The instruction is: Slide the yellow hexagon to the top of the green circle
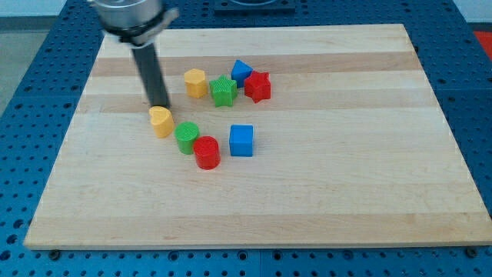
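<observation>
Red cylinder (207, 151), ribbed plastic, sits lowest on the pale wood counter (346, 192), touching the green circle (187, 137). Just upper left lies the yellow heart (161, 121), my tip (159, 106) at its upper edge; no hand shows

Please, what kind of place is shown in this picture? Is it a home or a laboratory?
Most likely a robotics lab bench, not a home. A wooden board lies on a blue perforated mounting table, a robot arm's rod ends with my tip just above a yellow block, and small coloured test blocks lie nearby.
</observation>
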{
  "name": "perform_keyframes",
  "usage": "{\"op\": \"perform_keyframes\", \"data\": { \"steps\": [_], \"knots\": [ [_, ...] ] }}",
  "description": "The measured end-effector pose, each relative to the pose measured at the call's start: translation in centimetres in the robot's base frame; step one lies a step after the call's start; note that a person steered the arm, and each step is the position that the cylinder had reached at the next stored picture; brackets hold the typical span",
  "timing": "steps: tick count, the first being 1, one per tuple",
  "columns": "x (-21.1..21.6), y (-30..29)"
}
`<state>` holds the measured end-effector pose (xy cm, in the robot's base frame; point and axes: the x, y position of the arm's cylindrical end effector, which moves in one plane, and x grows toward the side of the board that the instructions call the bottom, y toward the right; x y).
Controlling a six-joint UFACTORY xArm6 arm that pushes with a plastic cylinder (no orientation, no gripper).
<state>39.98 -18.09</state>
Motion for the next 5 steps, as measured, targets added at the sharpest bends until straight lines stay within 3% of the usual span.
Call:
{"op": "perform_keyframes", "data": {
  "steps": [1, 2, 3, 4, 5],
  "knots": [
    [-0.9, -5.2],
    [-5.8, -5.7],
    [-10.8, -3.4],
    [-13.1, 0.8],
    [-12.8, 2.7]
  ]
}}
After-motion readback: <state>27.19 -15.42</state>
